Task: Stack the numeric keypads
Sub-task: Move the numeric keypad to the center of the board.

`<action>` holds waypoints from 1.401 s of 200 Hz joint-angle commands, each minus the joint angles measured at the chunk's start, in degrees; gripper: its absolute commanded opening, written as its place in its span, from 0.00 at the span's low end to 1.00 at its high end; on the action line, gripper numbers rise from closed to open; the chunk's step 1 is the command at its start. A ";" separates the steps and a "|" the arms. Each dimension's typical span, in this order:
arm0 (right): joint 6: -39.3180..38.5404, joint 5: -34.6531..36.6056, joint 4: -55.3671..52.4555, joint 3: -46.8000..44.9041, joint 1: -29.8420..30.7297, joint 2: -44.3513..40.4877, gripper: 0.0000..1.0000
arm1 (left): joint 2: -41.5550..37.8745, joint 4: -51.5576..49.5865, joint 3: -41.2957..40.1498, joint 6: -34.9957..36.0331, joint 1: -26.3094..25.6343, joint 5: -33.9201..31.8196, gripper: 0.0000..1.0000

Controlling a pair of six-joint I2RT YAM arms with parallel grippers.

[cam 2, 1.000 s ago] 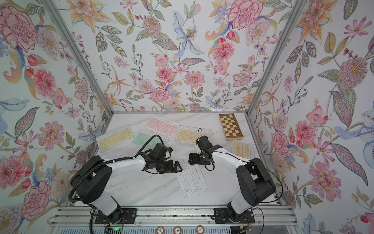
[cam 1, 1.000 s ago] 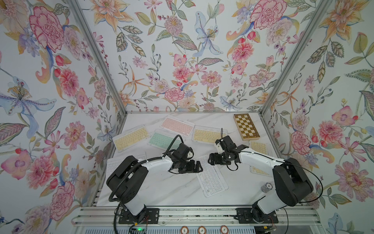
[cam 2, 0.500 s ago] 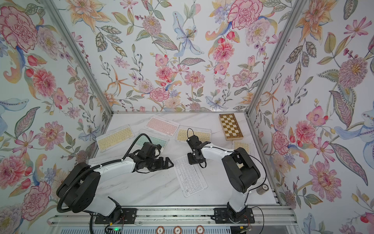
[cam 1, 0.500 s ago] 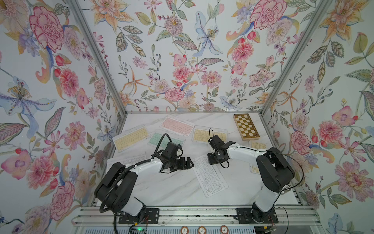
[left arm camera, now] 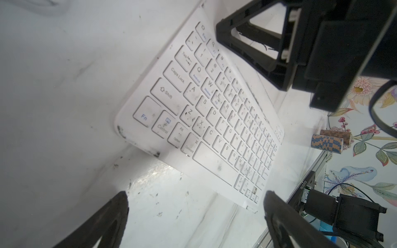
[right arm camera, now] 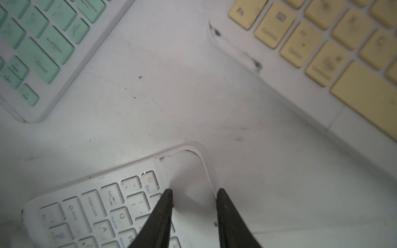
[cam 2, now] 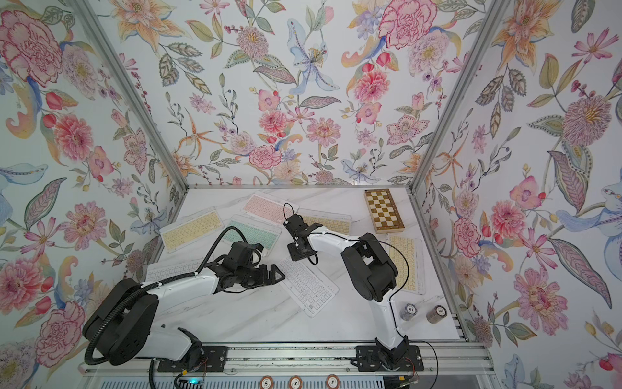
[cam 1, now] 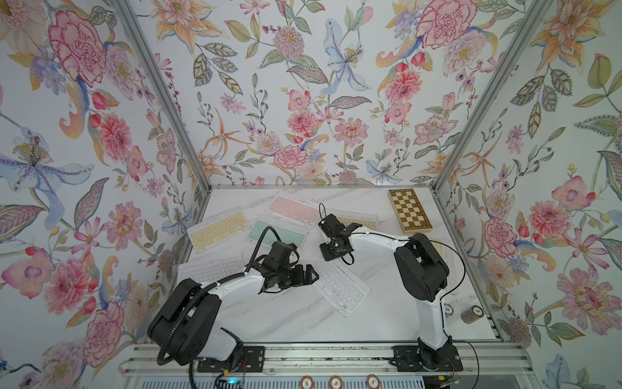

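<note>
While jaws gape, R gripper straddles white keypad.

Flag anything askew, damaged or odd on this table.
The white keypad mid-table lies diagonal. In the right wrist view its clear frame juts past the key block's corner, leaving an empty pocket. Black scuffs mark a corner of the yellow keypad there.
</note>
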 commanded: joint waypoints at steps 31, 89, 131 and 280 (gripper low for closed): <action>5.80 -2.64 -4.63 -10.67 -3.08 -14.47 0.67 | -0.82 -11.61 8.81 9.82 1.45 -12.19 0.99; 18.91 -7.37 -4.27 -32.08 -9.46 -34.74 0.99 | 5.78 -8.94 16.17 13.68 1.49 -15.30 0.99; 28.85 -12.18 -2.54 -43.61 -9.79 -44.63 0.99 | 10.19 -6.05 16.97 14.86 1.34 -14.15 0.99; 33.24 -14.45 14.64 -37.37 -9.27 -25.92 0.99 | 13.99 2.24 9.32 11.65 1.33 -7.96 0.99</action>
